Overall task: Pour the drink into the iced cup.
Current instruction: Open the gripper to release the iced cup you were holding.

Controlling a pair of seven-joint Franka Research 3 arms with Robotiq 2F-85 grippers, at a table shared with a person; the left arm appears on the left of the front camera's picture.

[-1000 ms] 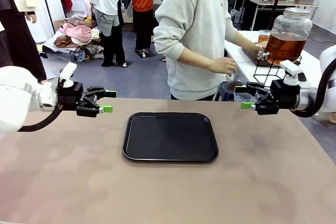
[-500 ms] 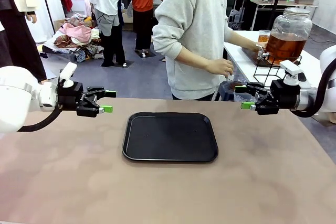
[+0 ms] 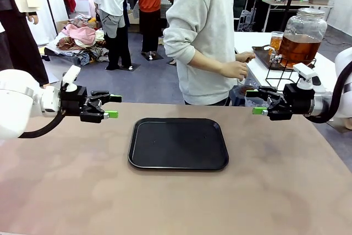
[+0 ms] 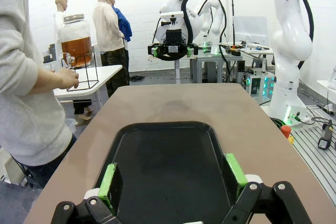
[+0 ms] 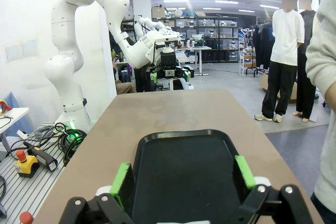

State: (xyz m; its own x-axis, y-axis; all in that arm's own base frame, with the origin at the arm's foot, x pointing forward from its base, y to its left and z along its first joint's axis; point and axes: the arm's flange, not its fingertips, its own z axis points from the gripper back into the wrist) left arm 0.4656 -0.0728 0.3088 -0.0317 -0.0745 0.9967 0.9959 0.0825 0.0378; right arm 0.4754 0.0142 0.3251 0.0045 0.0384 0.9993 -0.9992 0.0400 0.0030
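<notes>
**Both arms wait open-jawed while the drink stands on a side table**

At the left edge of the brown table (image 3: 66,191) the left gripper (image 3: 114,106) hangs above the surface, its jaws spread wide with nothing between them. It points inward toward the middle of the table. From its own wrist view the two green pads (image 4: 108,179) stand well apart, framing the tray lengthwise, with air between them.

In the middle of the table, nearer the far edge than the near one, lies a black tray (image 3: 178,143) with rounded corners and a raised rim. It sits flat and nothing rests on it.

Behind the far edge stands a person in a light grey sweatshirt (image 3: 206,31), turned toward the right. One hand (image 3: 237,70) is held low just past the far edge; the other hand (image 3: 246,56) reaches out over a white side table (image 3: 254,70) that stands beyond the table's far right corner.

On that side table a big round glass jar (image 3: 303,37) with a metal lid sits raised on a black wire stand (image 3: 286,75). The drink (image 3: 300,49), an amber-brown liquid, fills the jar's lower part. The left wrist view shows the same jar at its upper left, beside the person's arm.

At the right edge of the table the right gripper (image 3: 256,102) hovers above the surface, pointing inward, jaws likewise wide apart and holding nothing. Its wrist view shows the green pads (image 5: 120,181) spread to either side of the tray.
</notes>
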